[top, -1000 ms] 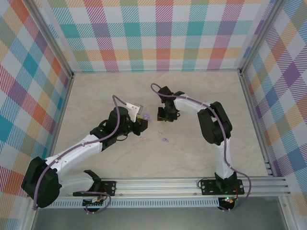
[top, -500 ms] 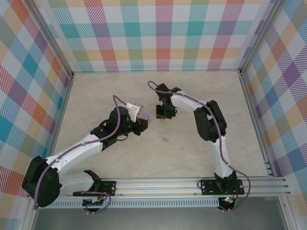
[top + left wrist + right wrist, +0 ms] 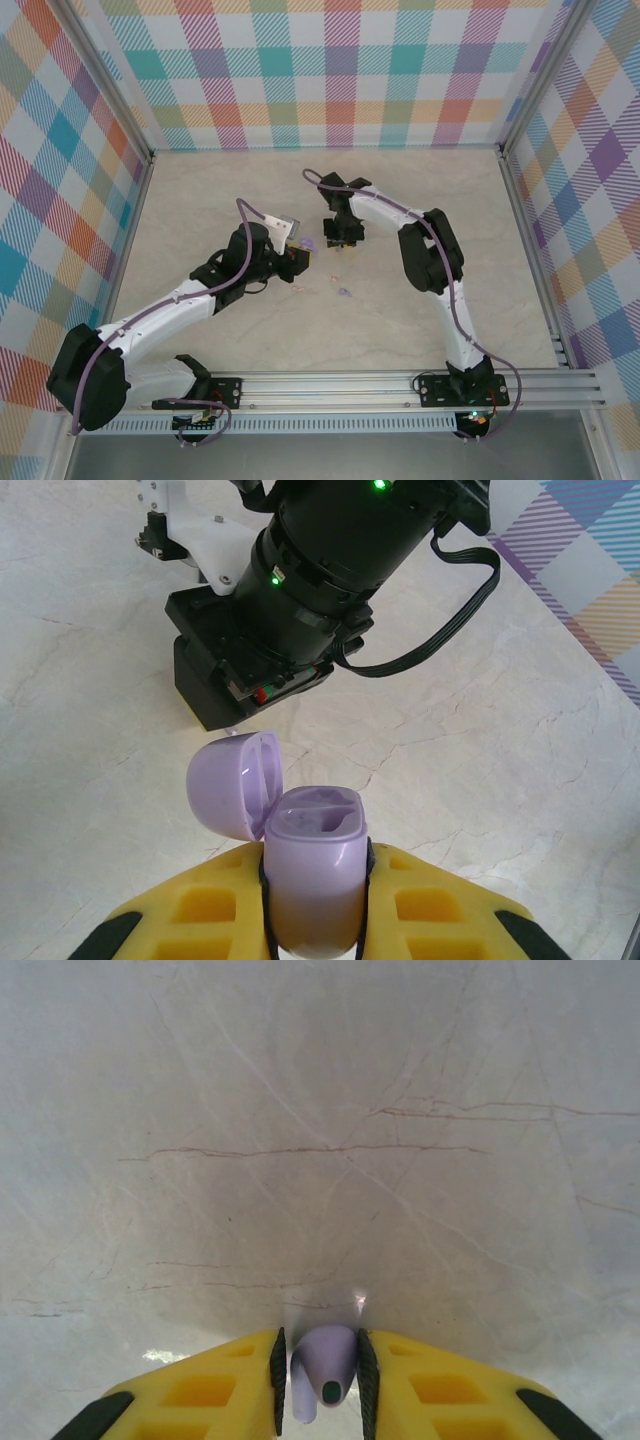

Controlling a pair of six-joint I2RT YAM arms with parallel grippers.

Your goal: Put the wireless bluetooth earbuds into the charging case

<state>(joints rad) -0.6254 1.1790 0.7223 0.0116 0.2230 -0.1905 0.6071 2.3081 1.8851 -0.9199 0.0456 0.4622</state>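
The left gripper [image 3: 315,912] is clamped on the purple case [image 3: 312,855], whose lid [image 3: 235,780] is swung open toward 10 o'clock. The right gripper [image 3: 320,1375], near the case's 3 o'clock, pinches a purple earbud [image 3: 326,1358]. A loose earbud [image 3: 344,293] lies on the table [image 3: 440,200] at the case's 5 o'clock.
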